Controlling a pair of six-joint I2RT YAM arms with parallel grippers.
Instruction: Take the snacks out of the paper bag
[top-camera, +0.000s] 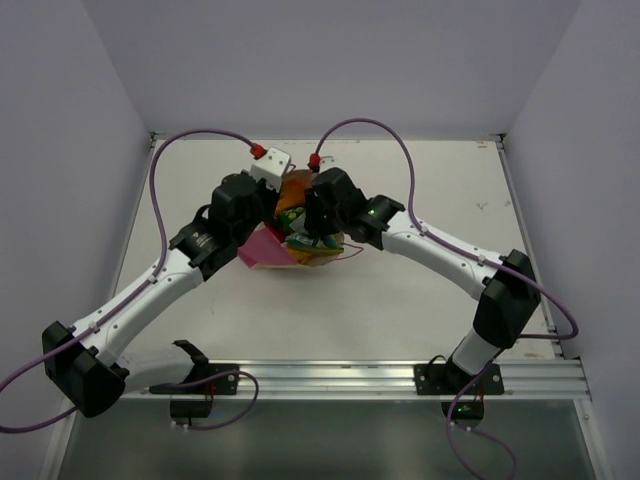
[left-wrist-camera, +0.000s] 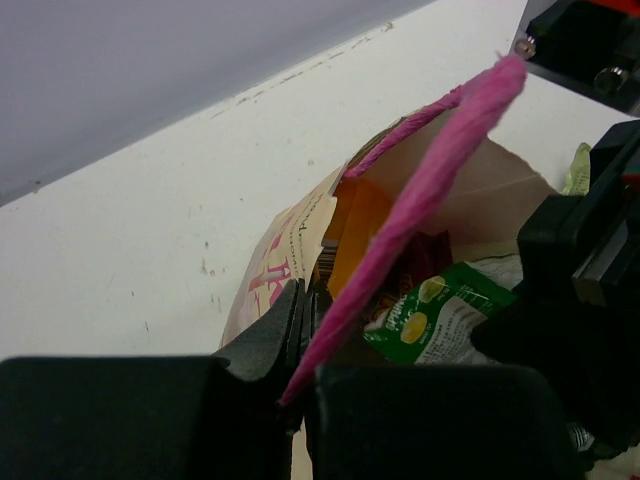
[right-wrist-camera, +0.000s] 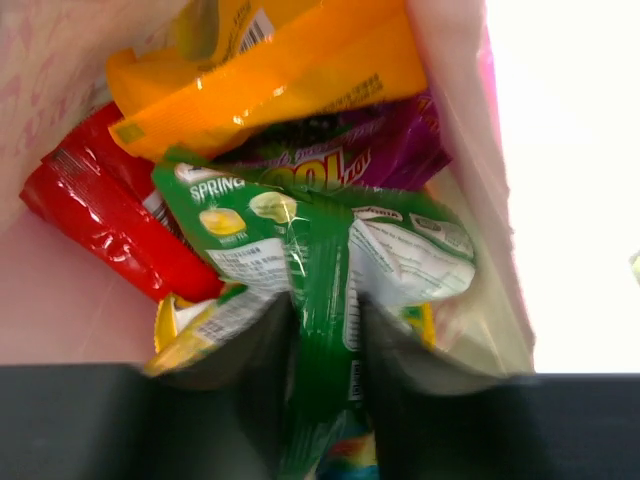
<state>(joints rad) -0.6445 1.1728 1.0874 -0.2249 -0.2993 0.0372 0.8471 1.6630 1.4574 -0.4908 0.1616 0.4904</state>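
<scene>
Pinching a crease of the green packet (right-wrist-camera: 250, 230) between narrowed jaws, the right gripper (right-wrist-camera: 325, 320) is dipping wrist-down into the mouth of the paper bag (top-camera: 262, 252), where an orange packet (right-wrist-camera: 280, 70), a red packet (right-wrist-camera: 110, 220) and a purple packet (right-wrist-camera: 370, 150) are lying around it. Both arms are reaching forward with elbows spread, meeting over the middle of the table (top-camera: 450, 190). The left gripper (left-wrist-camera: 300, 350) is clamping the bag's pink handle, jaws closed on it.

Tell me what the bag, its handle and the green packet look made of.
The paper bag looks like matte tan paper, creased and pink-printed. Its handle seems twisted pink paper cord, dull and fibrous. The green packet is likely plastic film: glossy highlights, crinkles.
</scene>
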